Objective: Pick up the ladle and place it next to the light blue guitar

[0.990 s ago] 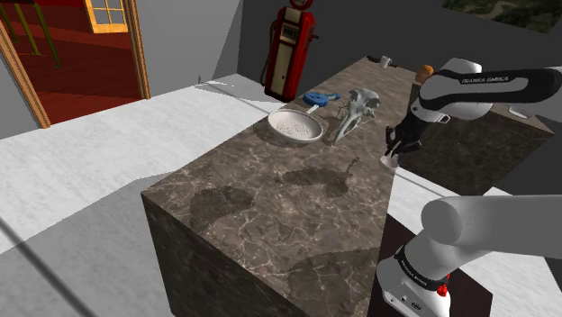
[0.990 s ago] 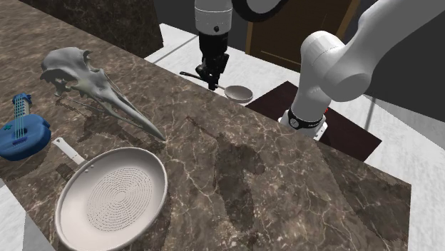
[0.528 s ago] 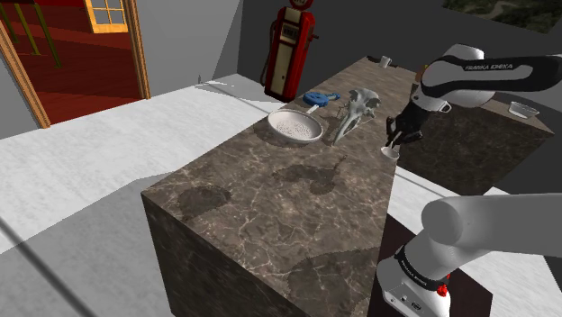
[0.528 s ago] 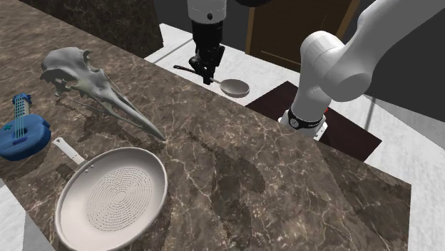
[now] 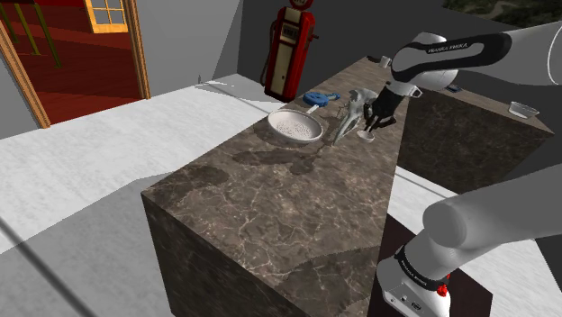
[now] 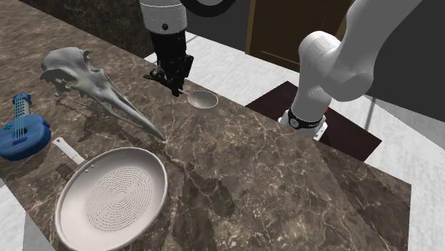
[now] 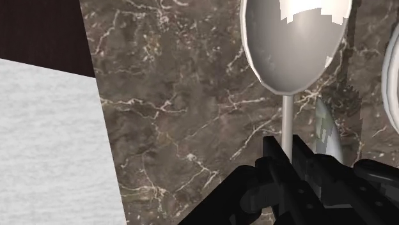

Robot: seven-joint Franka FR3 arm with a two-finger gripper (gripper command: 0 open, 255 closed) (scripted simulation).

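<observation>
Marbled brown counter (image 5: 270, 207) now under me; I've swung in from its edge to near the bird skull (image 6: 93, 84), blue guitar (image 6: 23, 133) well apart beyond it. Gripper (image 6: 176, 84) pinched narrow on the grey ladle (image 6: 202, 99) handle, bowl over the counter.

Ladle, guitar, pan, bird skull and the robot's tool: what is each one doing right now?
Ladle: held by its handle, up above the countertop.
Tool: shut on the ladle's handle.
Guitar: lying flat on the countertop, not touched.
Pan: sitting flat, open side up.
Skull: resting on the countertop, beak pointing past the pan's side.
</observation>
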